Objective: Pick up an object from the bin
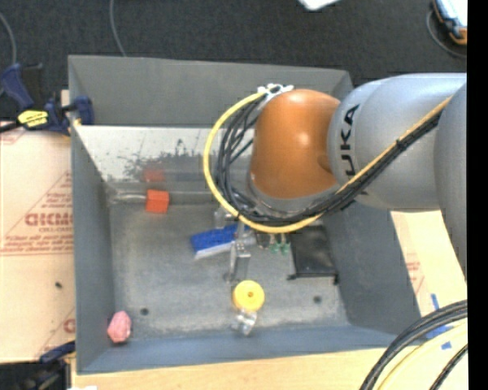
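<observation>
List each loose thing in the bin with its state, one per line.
Orange block: resting by the back wall, apart from the rest.
Blue flat piece: lying mid-bin, next to the gripper.
Yellow round piece: on the floor near the front.
Pink lump: alone in the front-left corner.
Black flat piece: lying flat, partly under the arm.

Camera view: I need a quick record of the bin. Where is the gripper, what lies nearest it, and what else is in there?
bin: grey metal bin
gripper: gripper low over the bin's middle, below the arm's orange cover
nearest: blue flat plastic piece, just to the gripper's view-left; contact cannot be told
toward front wall: yellow round piece
view-right of gripper: black flat square
back wall: small orange block
front-left corner: pink rounded lump
held: cannot tell
</observation>
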You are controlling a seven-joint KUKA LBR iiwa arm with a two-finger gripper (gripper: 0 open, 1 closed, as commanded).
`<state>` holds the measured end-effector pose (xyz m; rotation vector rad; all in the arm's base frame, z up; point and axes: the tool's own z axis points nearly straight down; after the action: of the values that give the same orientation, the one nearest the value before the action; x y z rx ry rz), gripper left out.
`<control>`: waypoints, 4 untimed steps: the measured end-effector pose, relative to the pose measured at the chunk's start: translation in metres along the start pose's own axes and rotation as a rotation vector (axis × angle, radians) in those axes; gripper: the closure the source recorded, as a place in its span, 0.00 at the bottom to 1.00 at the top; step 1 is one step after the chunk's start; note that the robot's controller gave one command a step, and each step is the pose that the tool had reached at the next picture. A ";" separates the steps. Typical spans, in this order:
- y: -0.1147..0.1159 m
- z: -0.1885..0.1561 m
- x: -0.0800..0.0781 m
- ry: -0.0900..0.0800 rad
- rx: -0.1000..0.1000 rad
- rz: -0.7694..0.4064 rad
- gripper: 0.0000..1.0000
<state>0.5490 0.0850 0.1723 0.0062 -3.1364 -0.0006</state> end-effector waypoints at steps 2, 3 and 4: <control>-0.032 0.078 -0.039 -0.006 0.001 -0.192 0.00; -0.015 0.072 -0.009 -0.009 -0.002 0.296 1.00; -0.015 0.072 -0.009 -0.008 -0.002 0.297 1.00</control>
<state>0.5580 0.0701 0.1007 -0.4585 -3.1112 -0.0031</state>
